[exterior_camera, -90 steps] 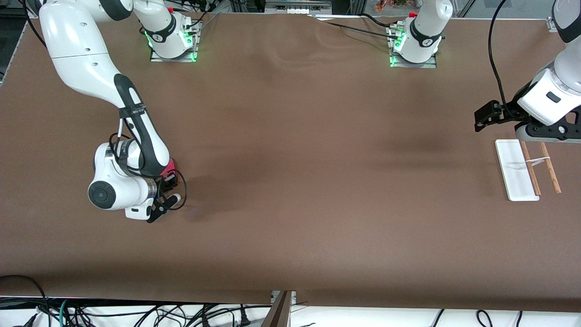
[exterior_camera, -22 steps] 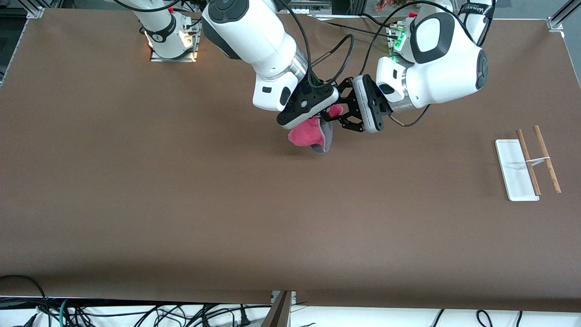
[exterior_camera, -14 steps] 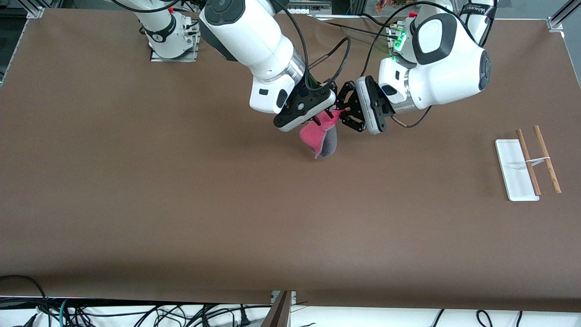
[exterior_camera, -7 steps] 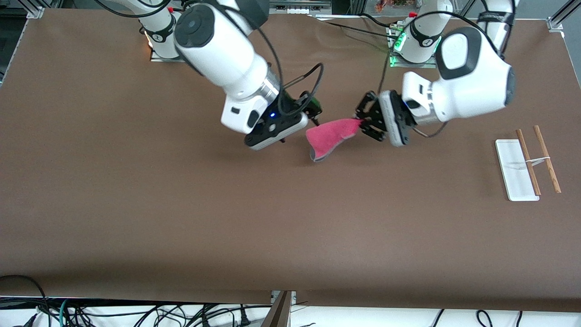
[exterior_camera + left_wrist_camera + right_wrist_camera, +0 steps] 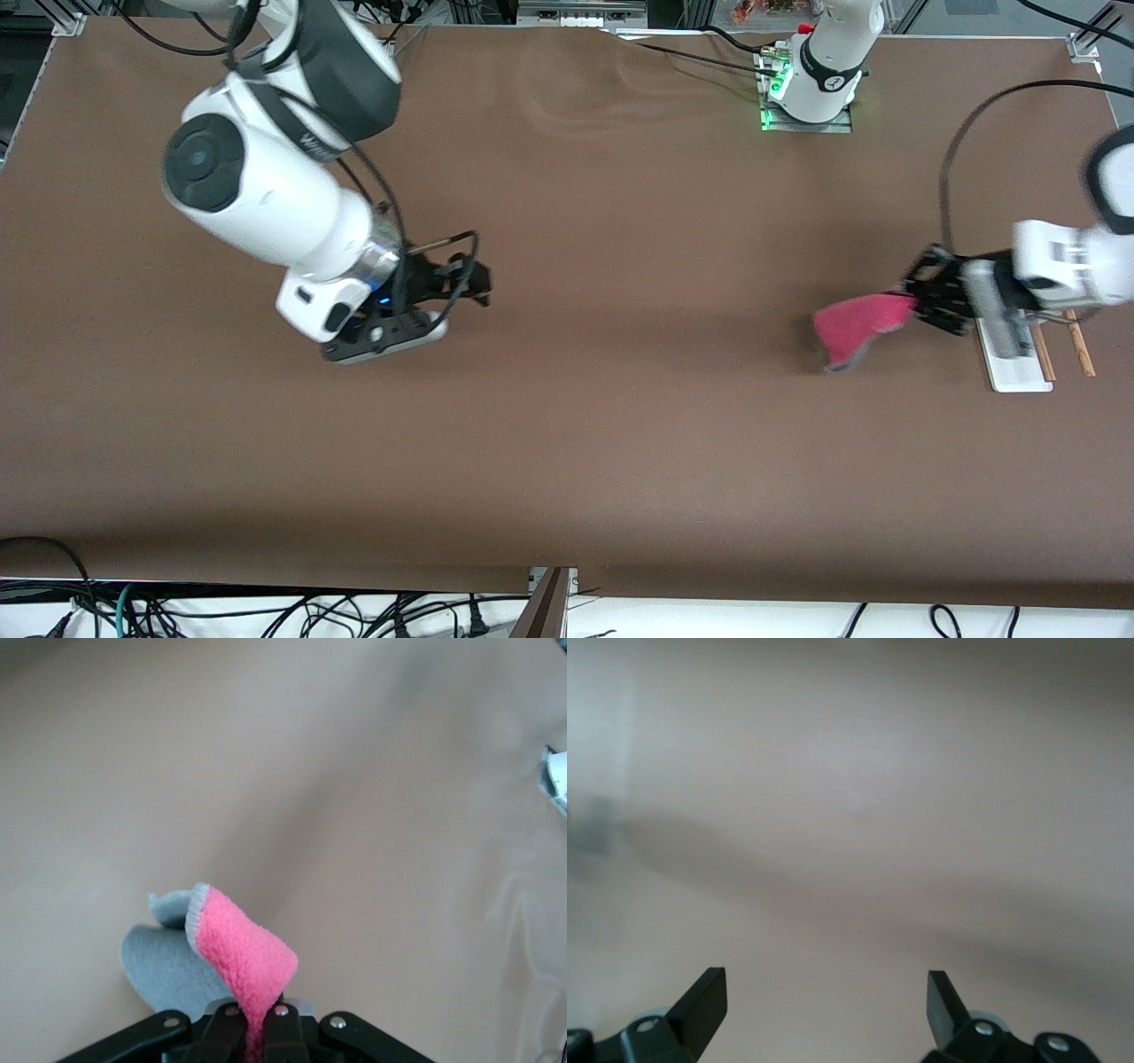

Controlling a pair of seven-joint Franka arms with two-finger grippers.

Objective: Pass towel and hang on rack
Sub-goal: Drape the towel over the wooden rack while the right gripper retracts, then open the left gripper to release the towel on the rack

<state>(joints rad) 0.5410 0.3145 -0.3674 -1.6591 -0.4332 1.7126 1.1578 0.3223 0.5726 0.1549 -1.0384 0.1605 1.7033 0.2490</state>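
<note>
Left wrist: fleecy pink towel (image 5: 239,961), pinched.

My left gripper (image 5: 921,301) now carries the towel (image 5: 849,330) alone, up beside the rack (image 5: 1010,354). My right gripper (image 5: 474,288), fingers spread, has let go and pulled back toward its own end of the table.

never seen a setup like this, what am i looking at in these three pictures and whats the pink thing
These are two white robot arms bolted to a brown table, each ending in a two-finger gripper. The wide picture comes from a high camera facing the robots. The other two come from small cameras on the arms' wrists, looking out past the fingers.

The pink thing is a small towel with a grey underside. The left gripper is shut on one corner of it, so it hangs in the air beside the rack, a white plate with two thin wooden rods at the left arm's end of the table.

The right gripper is open and holds nothing, hovering over the table toward the right arm's end.
</note>
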